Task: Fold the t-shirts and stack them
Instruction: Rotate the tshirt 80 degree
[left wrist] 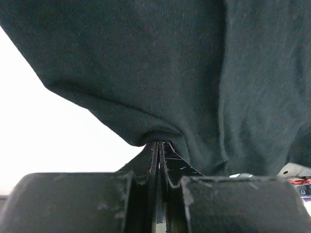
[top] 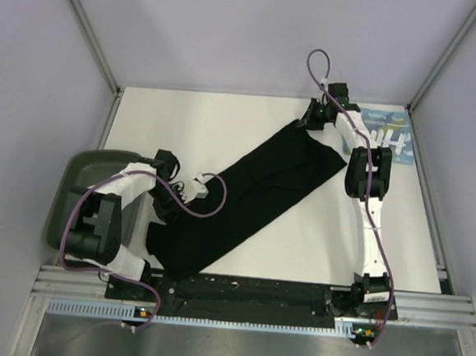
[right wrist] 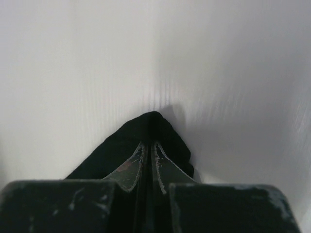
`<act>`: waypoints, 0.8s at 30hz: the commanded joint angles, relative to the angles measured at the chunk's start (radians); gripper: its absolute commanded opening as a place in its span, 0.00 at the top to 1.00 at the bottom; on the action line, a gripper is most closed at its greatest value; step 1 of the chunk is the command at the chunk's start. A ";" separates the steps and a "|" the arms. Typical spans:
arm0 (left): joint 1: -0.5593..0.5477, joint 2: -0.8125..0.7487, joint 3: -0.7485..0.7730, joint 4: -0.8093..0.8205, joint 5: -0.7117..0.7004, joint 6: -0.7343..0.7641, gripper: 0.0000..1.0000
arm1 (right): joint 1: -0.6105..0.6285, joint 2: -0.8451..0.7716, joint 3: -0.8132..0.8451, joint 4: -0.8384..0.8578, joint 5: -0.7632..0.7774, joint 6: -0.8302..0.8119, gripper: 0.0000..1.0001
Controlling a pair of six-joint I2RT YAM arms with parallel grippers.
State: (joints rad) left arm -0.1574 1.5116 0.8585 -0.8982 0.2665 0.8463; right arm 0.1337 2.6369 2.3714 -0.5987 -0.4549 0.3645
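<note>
The black t-shirt (top: 257, 192) lies stretched in a long diagonal band across the white table, from near left to far right. My left gripper (top: 179, 191) is shut on its near-left edge; in the left wrist view the jaws pinch the black cloth (left wrist: 160, 87) at its fold. My right gripper (top: 311, 118) is shut on the shirt's far corner; the right wrist view shows that black corner (right wrist: 153, 127) clamped between the fingertips. The light blue t-shirt with white letters (top: 390, 134) lies folded at the far right, partly hidden behind the right arm.
A dark green plastic tray (top: 76, 194) sits at the left table edge, partly under the left arm. Grey walls and aluminium posts enclose the table (top: 226, 123). A metal rail runs along the near edge.
</note>
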 commanded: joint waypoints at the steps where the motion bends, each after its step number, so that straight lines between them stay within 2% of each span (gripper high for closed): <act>1: -0.002 -0.040 -0.004 -0.044 0.057 0.033 0.95 | 0.015 0.017 0.054 0.259 -0.005 0.115 1.00; 4: -0.002 -0.060 -0.019 -0.060 0.047 0.043 0.95 | 0.021 0.034 0.100 0.292 0.031 0.122 1.00; 5: -0.001 -0.068 -0.024 -0.067 0.046 0.048 0.95 | 0.020 0.040 0.117 0.295 0.041 0.119 0.97; 8: -0.001 -0.086 -0.035 -0.074 0.028 0.043 0.93 | 0.024 0.023 0.123 0.306 0.053 0.105 0.76; 11: 0.001 -0.073 -0.016 -0.059 -0.047 -0.013 0.90 | 0.024 -0.027 0.103 0.307 0.068 0.065 0.57; 15: 0.025 -0.042 0.056 -0.064 -0.142 -0.116 0.79 | 0.023 -0.138 0.045 0.303 0.087 -0.001 0.41; 19: 0.062 -0.054 0.128 -0.067 -0.185 -0.176 0.75 | 0.017 -0.334 -0.127 0.214 0.218 -0.024 0.41; 24: 0.068 -0.065 0.154 -0.027 -0.317 -0.236 0.72 | -0.011 -0.658 -0.565 0.212 0.436 0.017 0.44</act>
State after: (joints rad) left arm -0.0933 1.4723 0.9791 -0.9421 0.0719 0.6846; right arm 0.1394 2.2677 2.0216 -0.3893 -0.2096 0.3779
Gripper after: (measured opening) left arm 0.281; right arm 0.563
